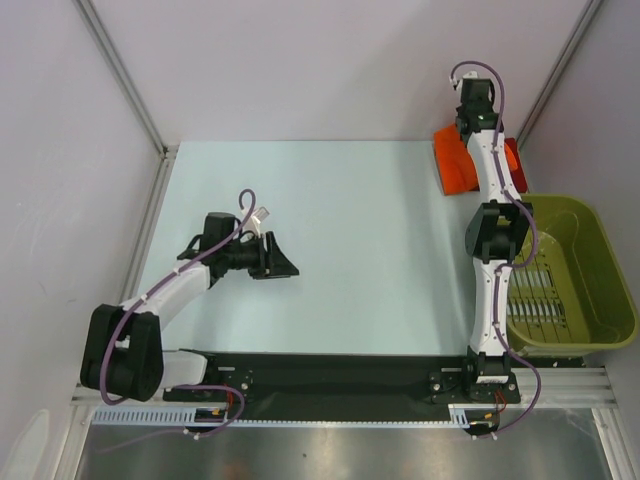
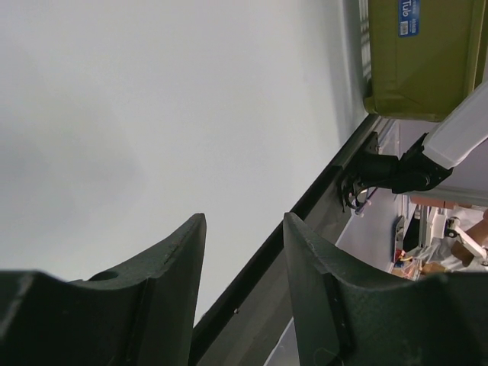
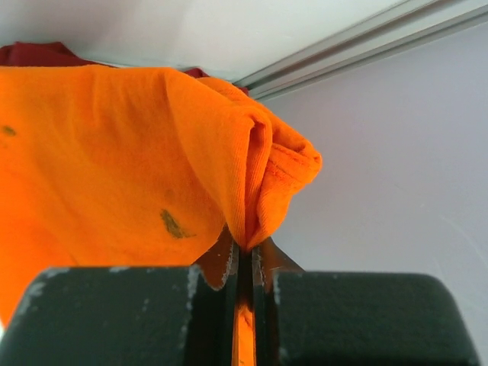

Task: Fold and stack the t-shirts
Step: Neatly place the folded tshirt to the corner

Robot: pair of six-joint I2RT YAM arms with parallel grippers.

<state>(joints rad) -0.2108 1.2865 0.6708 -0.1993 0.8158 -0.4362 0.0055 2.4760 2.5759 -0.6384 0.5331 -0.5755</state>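
The bright orange t-shirt (image 1: 456,160) hangs bunched at the table's far right, partly under my right arm. In the right wrist view the orange t-shirt (image 3: 130,160) fills the left half, and my right gripper (image 3: 244,248) is shut on a folded edge of it. A sliver of the dark red t-shirt (image 3: 34,53) shows behind the orange one; it also shows by the far wall (image 1: 512,155). My left gripper (image 1: 288,262) is open and empty over the middle-left of the table; its open fingers (image 2: 171,267) show in the left wrist view.
The olive-green plastic basket (image 1: 590,275) stands at the right edge of the table, also seen in the left wrist view (image 2: 419,61). Grey walls with metal rails enclose the table. A black base rail (image 1: 330,375) runs along the near edge.
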